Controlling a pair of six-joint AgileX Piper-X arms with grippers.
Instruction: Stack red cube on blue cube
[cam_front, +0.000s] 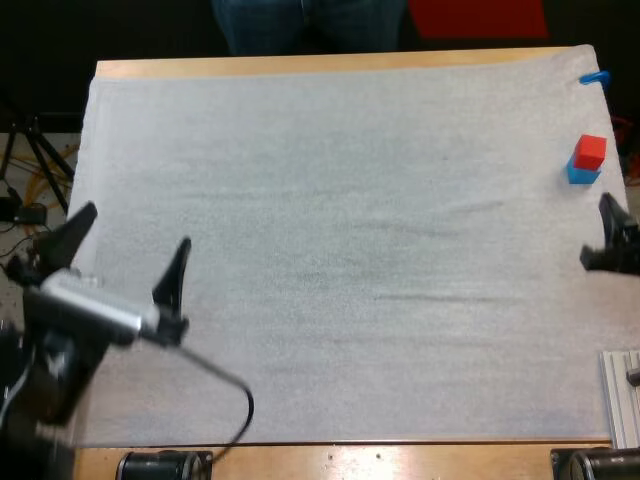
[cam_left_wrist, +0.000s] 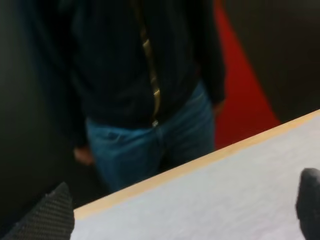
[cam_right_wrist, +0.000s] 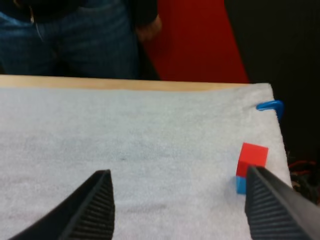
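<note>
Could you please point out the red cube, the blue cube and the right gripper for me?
red cube (cam_front: 591, 150): high view, middle of the cube.
blue cube (cam_front: 582, 176): high view, visible part beneath the red cube.
right gripper (cam_right_wrist: 177, 175): right wrist view, midway between its open fingertips.

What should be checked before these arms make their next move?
1. Red cube resting on blue cube: ok.
2. Red cube sitting squarely, not overhanging: cannot tell.
3. Right pincer open and apart from the stack: ok.
4. Left pincer open, holding nothing: ok.
5. Person beyond the table's far edge, hands off the mat: ok.
</note>
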